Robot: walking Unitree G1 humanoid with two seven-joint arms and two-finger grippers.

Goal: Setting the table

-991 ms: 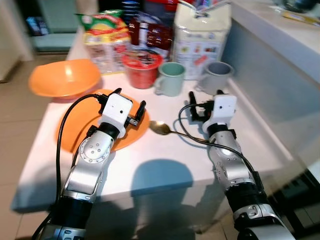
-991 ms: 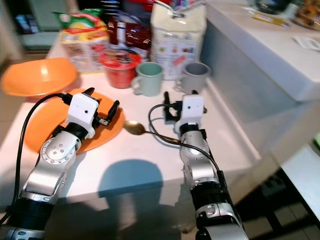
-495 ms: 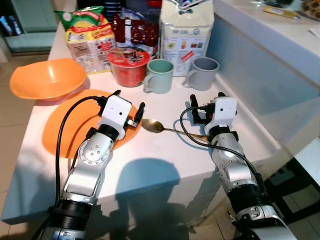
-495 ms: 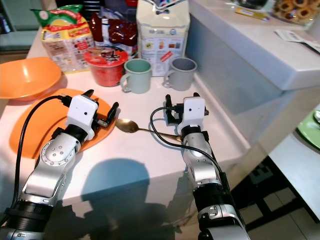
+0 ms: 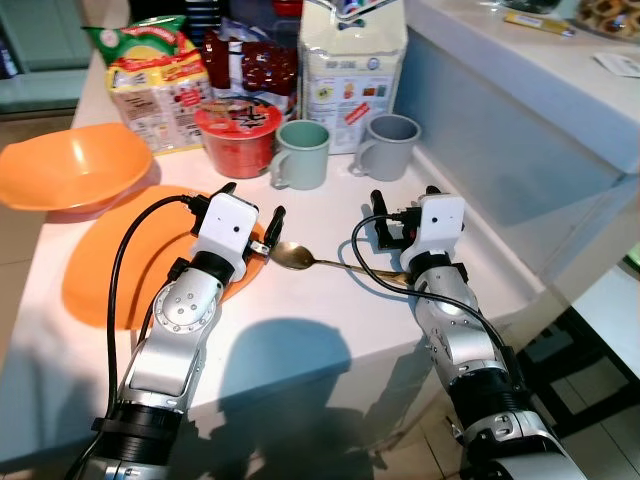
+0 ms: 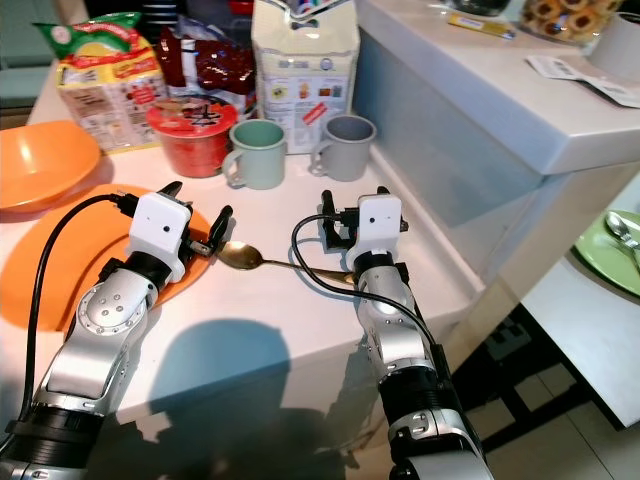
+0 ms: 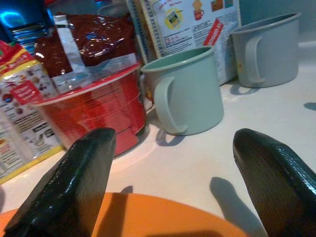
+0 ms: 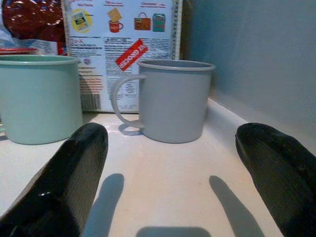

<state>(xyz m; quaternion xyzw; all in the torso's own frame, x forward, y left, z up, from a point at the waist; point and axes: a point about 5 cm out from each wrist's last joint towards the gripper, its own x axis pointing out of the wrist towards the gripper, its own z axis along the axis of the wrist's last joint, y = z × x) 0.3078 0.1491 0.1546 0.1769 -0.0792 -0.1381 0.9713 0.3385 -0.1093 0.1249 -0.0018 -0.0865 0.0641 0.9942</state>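
An orange plate (image 5: 105,275) lies on the white table (image 5: 330,310) at my left. A metal spoon (image 5: 292,256) rests just right of the plate, its handle running toward my right arm. My left gripper (image 5: 252,202) hovers over the plate's right rim, open and holding nothing. My right gripper (image 5: 404,198) sits open above the spoon's handle end, also holding nothing. Ahead of them stand a green mug (image 5: 303,155) and a grey mug (image 5: 388,145). The left wrist view faces the green mug (image 7: 190,91); the right wrist view faces the grey mug (image 8: 173,101).
An orange bowl (image 5: 70,175) sits at the far left. A red noodle cup (image 5: 237,135), snack bags (image 5: 150,65) and a white carton (image 5: 352,60) line the back. A raised counter (image 5: 520,110) walls the right side. A green plate (image 6: 615,250) lies lower right.
The camera has shifted, so the whole scene sits differently in the picture. Both grippers stay open over the table and the spoon lies where it was.
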